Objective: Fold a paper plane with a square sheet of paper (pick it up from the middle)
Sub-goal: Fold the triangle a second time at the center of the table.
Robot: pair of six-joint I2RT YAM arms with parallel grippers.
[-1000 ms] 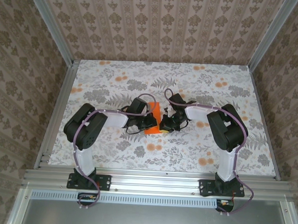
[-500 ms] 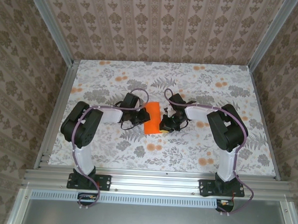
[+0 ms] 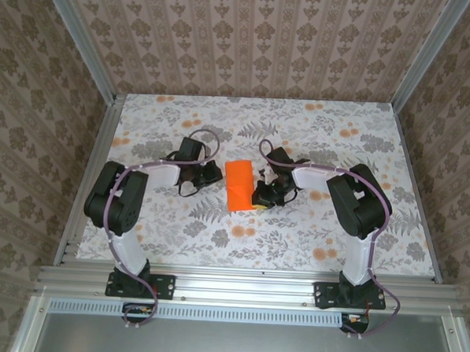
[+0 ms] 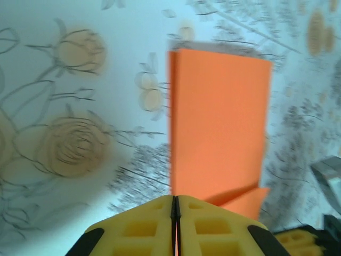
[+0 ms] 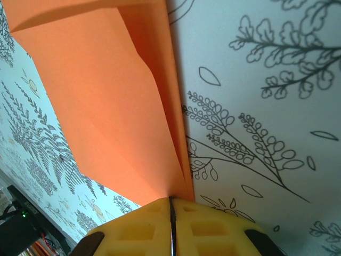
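The square sheet of paper (image 3: 239,184) is bright orange and lies in the middle of the table, folded into a long rectangle. In the left wrist view the paper (image 4: 218,122) lies flat just ahead, with a loose flap corner at its near right. My left gripper (image 3: 217,173) (image 4: 175,198) is shut just left of the paper's edge, with nothing held. My right gripper (image 3: 257,197) (image 5: 170,200) is shut on the paper's (image 5: 106,106) lower right folded edge, whose layers run into the jaws. No paper plane is in view.
A flowered tablecloth (image 3: 295,234) covers the table. Aluminium rails (image 3: 245,283) edge it at the front and sides, and patterned walls close in the back and sides. Part of the right arm (image 4: 330,176) shows at the right of the left wrist view.
My left arm has drawn back to the left, off the paper, which now lies fully uncovered. The right gripper has stayed in place on the paper's edge.
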